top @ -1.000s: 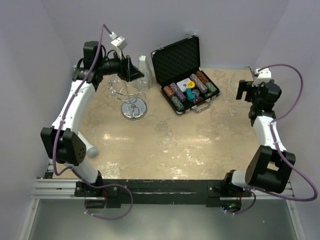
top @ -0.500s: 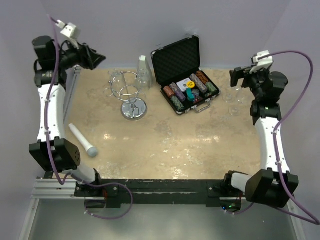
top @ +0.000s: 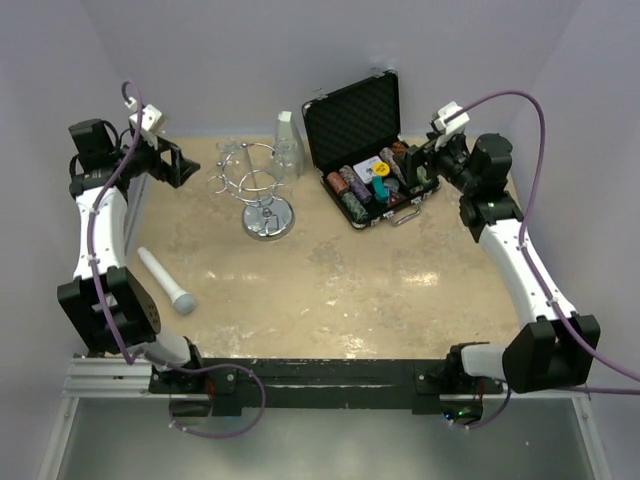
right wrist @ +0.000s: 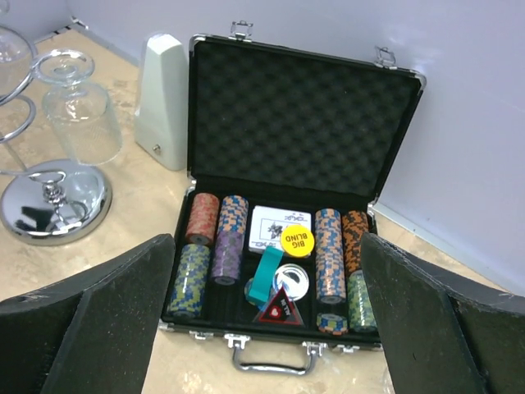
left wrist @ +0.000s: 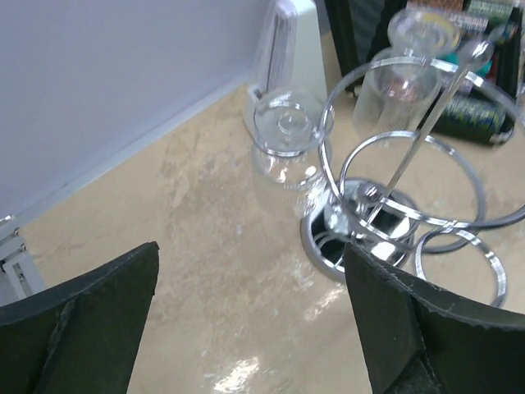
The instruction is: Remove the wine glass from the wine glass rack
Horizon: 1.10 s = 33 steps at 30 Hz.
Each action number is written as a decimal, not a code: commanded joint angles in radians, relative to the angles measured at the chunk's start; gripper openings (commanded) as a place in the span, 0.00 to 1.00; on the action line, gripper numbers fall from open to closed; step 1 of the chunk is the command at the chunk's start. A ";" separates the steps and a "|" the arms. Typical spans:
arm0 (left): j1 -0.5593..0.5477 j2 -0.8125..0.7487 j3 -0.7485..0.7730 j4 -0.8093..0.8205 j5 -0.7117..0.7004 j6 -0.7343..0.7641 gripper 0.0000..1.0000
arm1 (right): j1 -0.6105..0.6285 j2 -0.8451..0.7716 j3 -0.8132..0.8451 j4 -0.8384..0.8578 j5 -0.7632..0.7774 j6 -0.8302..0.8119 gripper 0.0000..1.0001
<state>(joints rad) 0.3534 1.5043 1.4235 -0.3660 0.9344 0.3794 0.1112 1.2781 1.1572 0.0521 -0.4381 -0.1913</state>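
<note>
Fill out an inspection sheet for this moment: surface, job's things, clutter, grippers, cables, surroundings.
Surface: beige marbled tabletop, no spills seen.
Job's things: wine glass rack upright at the far left; two wine glasses hang upside down from its loops.
Clutter: open poker chip case right of the rack; white wedge-shaped box behind the rack; white stick with a grey tip lying near the left edge.
Grippers: left gripper open, empty, left of the rack; right gripper open, empty, by the case's right end.
Cables: purple cables loop along both arms, clear of the rack.
Surroundings: plain pale walls; nothing else seen.
</note>
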 commanded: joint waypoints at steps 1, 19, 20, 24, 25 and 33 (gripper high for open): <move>0.025 0.097 0.012 -0.158 0.075 0.310 1.00 | 0.008 0.067 0.062 0.135 -0.027 0.070 0.98; -0.066 0.198 -0.236 0.405 0.072 0.148 1.00 | 0.064 0.290 0.194 0.209 -0.001 0.144 0.98; -0.076 0.203 -0.238 0.435 0.072 0.136 1.00 | 0.068 0.293 0.199 0.204 -0.001 0.141 0.98; -0.102 0.220 -0.247 0.585 0.063 0.041 1.00 | 0.085 0.316 0.208 0.190 0.010 0.112 0.98; -0.105 0.223 -0.248 0.628 0.070 0.017 1.00 | 0.088 0.319 0.207 0.195 0.019 0.110 0.99; -0.156 0.278 -0.207 0.664 0.118 -0.013 1.00 | 0.108 0.320 0.208 0.163 0.050 0.072 0.99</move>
<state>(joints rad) 0.2211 1.7527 1.1805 0.2104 0.9878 0.3901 0.2123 1.6093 1.3254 0.2066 -0.4278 -0.0879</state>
